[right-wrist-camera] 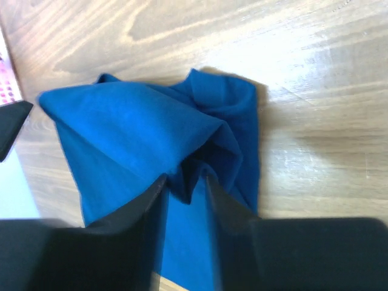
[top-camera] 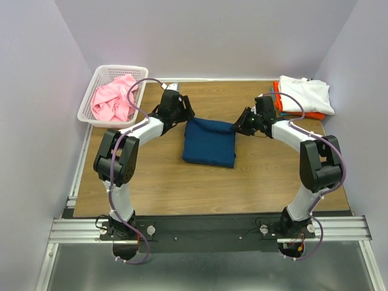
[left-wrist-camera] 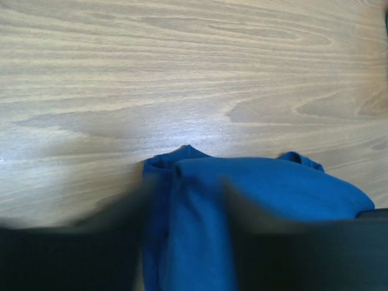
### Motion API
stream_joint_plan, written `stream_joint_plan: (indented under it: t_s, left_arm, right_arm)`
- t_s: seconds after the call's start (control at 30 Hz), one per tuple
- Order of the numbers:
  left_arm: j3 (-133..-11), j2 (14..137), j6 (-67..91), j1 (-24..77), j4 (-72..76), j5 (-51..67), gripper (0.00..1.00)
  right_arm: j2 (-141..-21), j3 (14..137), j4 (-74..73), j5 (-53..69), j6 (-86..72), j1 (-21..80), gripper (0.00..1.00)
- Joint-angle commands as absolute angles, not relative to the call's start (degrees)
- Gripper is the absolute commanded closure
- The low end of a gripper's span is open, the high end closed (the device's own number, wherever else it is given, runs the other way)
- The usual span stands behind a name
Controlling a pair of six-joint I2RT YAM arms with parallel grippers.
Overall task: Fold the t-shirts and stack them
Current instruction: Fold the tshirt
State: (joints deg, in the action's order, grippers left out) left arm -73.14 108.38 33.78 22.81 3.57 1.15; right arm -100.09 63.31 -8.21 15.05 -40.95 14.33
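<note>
While the navy tee (top-camera: pixel 209 142) is lying folded into a rough rectangle at the middle of the bench (top-camera: pixel 163 188), both arms are reaching in over its far edge.

Left gripper (top-camera: pixel 187 115) is sitting at the tee's far-left corner. In the left wrist view its fingers (left-wrist-camera: pixel 124 233) are showing only as dark blurs. They are standing well apart, with a flat run of navy cloth lying between them and the folded corner poking out past the tips onto bare wood. Reading that as released; nothing is looking clamped.

Right gripper (top-camera: pixel 238 128) is sitting at the tee's far-right corner. In the right wrist view a bunched ridge of navy cloth is rising straight into the narrow gap between the right fingers (right-wrist-camera: pixel 145 212) and filling it. I can't tell whether they are pinching that ridge or just flanking it.

The rest of the tee is spreading away from both sets of tips, toward the near edge of the bench.

Other tees:
- pink tee (top-camera: pixel 112 98) is lying crumpled inside the white basket (top-camera: pixel 86 103) at the bench's far-left corner
- white tee (top-camera: pixel 306 94) is resting folded on top of the orange tee (top-camera: pixel 312 115) at the far-right corner, well apart from both grippers
</note>
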Motion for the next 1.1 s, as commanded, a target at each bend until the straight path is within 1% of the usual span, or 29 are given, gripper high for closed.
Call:
stream_joint_plan:
  t_s: [0.0,0.03,0.07,0.27,0.47,0.67,0.83,0.97,1.07]
  left_arm:
    - [-75.3,108.2,31.5,22.3,3.1,2.7,0.08]
    - [-75.4,107.8,31.3,22.3,3.1,2.8,0.02]
    - [-75.4,107.2,31.2,22.3,3.1,2.7,0.02]
    - [-71.9,101.9,31.6,23.6,4.0,3.8,0.02]
    - [-65.8,99.1,34.0,26.6,10.5,8.5,0.02]
    - [-71.9,107.3,34.0,26.7,11.4,11.9,0.02]
    - [-75.9,112.3,32.6,26.3,9.2,9.9,0.02]
    - [-77.6,115.2,32.0,25.9,8.9,10.6,0.02]
    - [-78.5,117.2,31.8,25.9,8.4,8.4,0.02]
  right_arm:
    - [-100.7,66.5,-7.6,17.0,-38.1,13.9,0.41]
    - [-100.4,67.1,-7.6,17.3,-37.4,13.9,0.28]
    - [-99.8,67.4,-7.6,17.4,-36.3,13.8,0.01]
    - [-94.0,65.1,-7.6,19.4,-36.0,14.1,0.0]
    - [-93.2,62.5,-5.5,28.5,-36.6,16.5,0.0]
    - [-100.3,66.8,-2.3,29.6,-39.2,16.5,0.0]
    - [-108.2,71.4,-2.3,28.6,-38.8,16.5,0.0]
    - [-111.5,74.0,-2.3,26.7,-39.2,16.3,0.0]
    - [-113.2,74.4,-2.3,25.8,-39.0,16.1,0.0]
